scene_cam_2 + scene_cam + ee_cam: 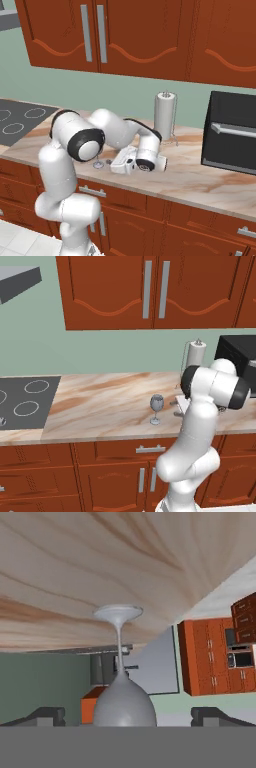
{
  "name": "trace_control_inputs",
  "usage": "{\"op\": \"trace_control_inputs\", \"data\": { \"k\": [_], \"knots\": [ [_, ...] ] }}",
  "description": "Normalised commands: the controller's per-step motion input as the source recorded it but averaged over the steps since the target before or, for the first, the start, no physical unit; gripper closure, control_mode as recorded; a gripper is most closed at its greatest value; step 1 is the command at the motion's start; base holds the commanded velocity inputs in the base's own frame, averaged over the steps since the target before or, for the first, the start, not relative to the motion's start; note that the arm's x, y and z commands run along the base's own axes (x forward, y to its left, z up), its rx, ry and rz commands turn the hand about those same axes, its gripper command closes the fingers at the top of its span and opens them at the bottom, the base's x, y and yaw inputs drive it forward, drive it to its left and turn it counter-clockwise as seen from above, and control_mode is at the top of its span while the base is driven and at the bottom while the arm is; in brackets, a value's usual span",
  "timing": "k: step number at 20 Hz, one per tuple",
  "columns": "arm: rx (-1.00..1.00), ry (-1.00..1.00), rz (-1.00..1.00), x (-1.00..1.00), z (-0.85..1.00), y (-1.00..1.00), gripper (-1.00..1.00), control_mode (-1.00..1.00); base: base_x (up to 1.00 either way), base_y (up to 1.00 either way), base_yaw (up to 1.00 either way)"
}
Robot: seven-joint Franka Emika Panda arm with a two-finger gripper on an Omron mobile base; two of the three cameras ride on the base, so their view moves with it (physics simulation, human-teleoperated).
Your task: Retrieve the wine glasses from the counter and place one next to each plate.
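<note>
On the table [100, 401], a wine glass [156, 404] stands ungrasped just ahead of the open fingers [50, 714], so every placement remains.

No text, label, brand, number or sign can be read in any of the views. The black microwave oven [231, 134] has a plain front, the white paper towel roll [164, 116] has no print, and the reddish-brown wood cabinet doors [150, 291] have only silver handles.
</note>
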Motion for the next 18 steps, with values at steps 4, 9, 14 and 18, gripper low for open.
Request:
{"op": "trace_control_inputs", "data": {
  "k": [4,9,14,18],
  "knots": [
    [0.00,0.04,0.00,0.16,-0.03,0.00,-1.00,-1.00,0.00,0.00,0.00],
    [0.00,0.05,0.00,-0.01,0.00,0.01,-1.00,-1.00,0.00,0.00,0.00],
    [0.00,0.00,0.00,-0.15,0.02,0.12,-1.00,-1.00,0.00,0.00,0.00],
    [-0.01,-0.02,0.00,-0.07,0.01,0.25,-1.00,-1.00,0.00,0.00,0.00]
  ]
}}
